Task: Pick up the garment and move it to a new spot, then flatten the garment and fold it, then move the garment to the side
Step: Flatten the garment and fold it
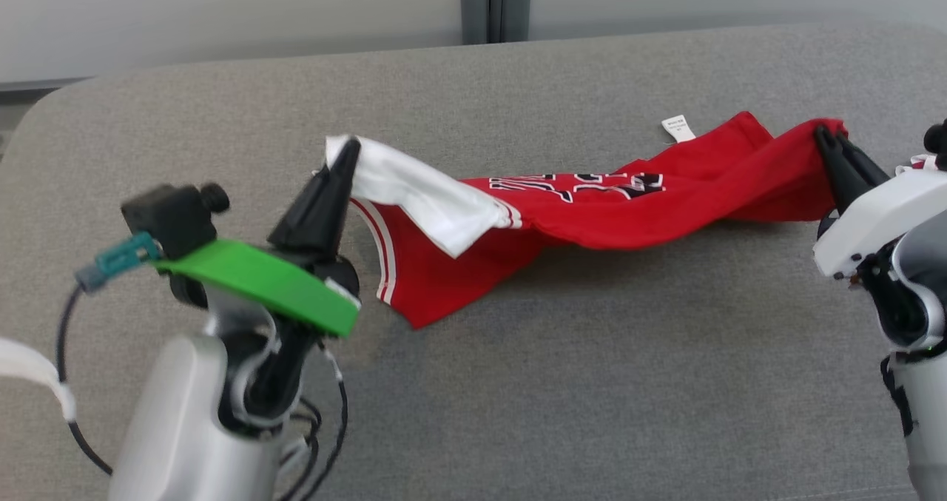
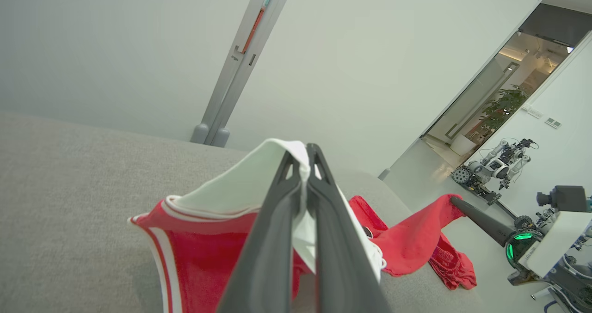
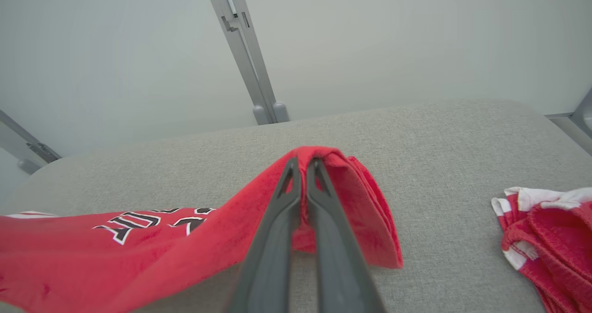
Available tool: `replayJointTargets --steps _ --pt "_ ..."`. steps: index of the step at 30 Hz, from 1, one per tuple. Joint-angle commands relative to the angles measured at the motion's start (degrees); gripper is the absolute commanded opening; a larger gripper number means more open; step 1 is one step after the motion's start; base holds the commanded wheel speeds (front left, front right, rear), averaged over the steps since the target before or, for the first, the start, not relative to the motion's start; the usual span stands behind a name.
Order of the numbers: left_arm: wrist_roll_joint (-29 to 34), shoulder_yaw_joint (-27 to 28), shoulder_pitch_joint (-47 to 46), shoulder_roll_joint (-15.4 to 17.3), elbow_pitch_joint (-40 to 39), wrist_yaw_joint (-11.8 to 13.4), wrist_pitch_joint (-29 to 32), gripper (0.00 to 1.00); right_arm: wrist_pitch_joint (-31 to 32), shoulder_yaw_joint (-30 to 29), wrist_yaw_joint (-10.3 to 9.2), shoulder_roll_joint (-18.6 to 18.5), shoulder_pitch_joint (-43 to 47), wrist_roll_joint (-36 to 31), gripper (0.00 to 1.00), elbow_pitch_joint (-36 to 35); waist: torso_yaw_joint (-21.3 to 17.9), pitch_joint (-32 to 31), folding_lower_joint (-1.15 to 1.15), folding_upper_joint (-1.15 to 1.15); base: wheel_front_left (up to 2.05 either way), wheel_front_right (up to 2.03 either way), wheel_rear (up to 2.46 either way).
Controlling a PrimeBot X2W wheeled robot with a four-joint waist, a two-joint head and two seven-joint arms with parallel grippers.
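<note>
The big red garment (image 1: 592, 212) is stretched across the grey worktop (image 1: 518, 397), from left to right. The left claw (image 1: 349, 153) is pinched tight on the white sleeve (image 1: 422, 190) at the left end and holds it up off the worktop. The right claw (image 1: 827, 137) is pinched tight on a red edge at the right end and holds that up too. Between the two claws the garment hangs down in the middle and seems to touch the worktop there. A red corner with white stripes (image 1: 385, 264) hangs down near the left claw. Black letters (image 1: 584, 184) with white edges show on top, too crumpled to read. A small white tag (image 1: 677, 128) sticks up on the far side, near the right end. A smaller bunched red and white cloth (image 3: 545, 230) lies on the worktop to the right of the right claw, apart from the garment. A grey post (image 1: 494, 5) stands behind the far edge.
</note>
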Motion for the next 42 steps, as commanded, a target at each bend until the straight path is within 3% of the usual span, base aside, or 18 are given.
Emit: replayJointTargets --steps 1,4,8,11,16,20,24,27,33,42 --pt "-0.4 0.4 -4.2 0.8 0.0 0.5 1.2 0.00 1.5 -0.5 -0.01 0.2 -2.1 0.9 0.00 -1.4 -0.6 4.1 0.00 0.00 0.00 0.00 0.00" --pt "1.8 0.6 -14.4 2.4 2.5 0.8 3.6 0.00 4.6 -0.7 0.00 1.7 -9.4 2.2 0.00 -1.9 -1.5 10.3 0.00 0.00 0.00 0.00 0.00" --pt "8.0 0.1 -30.0 7.6 10.0 0.3 3.7 0.00 2.9 0.4 0.00 4.3 -24.5 0.2 0.00 4.7 -4.3 18.1 0.00 0.00 0.00 0.00 0.00" --pt "11.5 0.8 -41.0 10.9 14.3 0.0 1.1 0.00 -3.3 0.0 0.00 6.7 -35.8 -2.7 0.00 11.3 -6.5 22.3 0.00 0.00 0.00 0.00 0.00" --pt "15.9 1.1 -55.7 13.3 18.0 -0.2 -6.4 0.00 -17.4 -1.6 -0.03 8.6 -51.8 -9.4 0.00 20.4 -8.2 25.7 0.00 0.00 0.00 0.00 0.00" --pt "17.1 1.3 -63.7 13.3 18.4 -0.4 -13.2 0.00 -27.0 -4.5 -0.03 8.8 -59.8 -12.8 0.00 24.3 -8.2 26.2 0.00 0.00 0.00 0.00 0.00" --pt "15.4 0.3 -66.9 12.8 17.9 -0.5 -18.4 0.00 -31.1 -4.3 -0.02 8.0 -62.5 -15.2 0.00 27.5 -7.4 26.6 0.00 0.00 0.00 0.00 0.00" --pt "12.4 -0.8 -63.9 12.3 17.7 -0.5 -20.1 0.00 -32.2 -2.4 -0.02 6.8 -60.2 -16.3 0.00 29.7 -6.5 27.2 0.00 0.00 0.00 0.00 0.00" --pt "7.4 -6.4 -49.1 13.4 17.7 -0.6 -21.2 0.00 -33.5 3.6 -0.02 5.5 -51.7 -14.9 0.00 33.9 -4.5 26.0 0.00 0.00 0.00 0.00 0.00" --pt "-0.3 -8.0 -18.7 11.3 16.7 0.1 -23.2 0.00 -31.0 12.9 -0.03 2.2 -33.3 -8.7 0.00 37.2 -1.0 13.8 0.00 0.00 0.00 0.00 0.00"
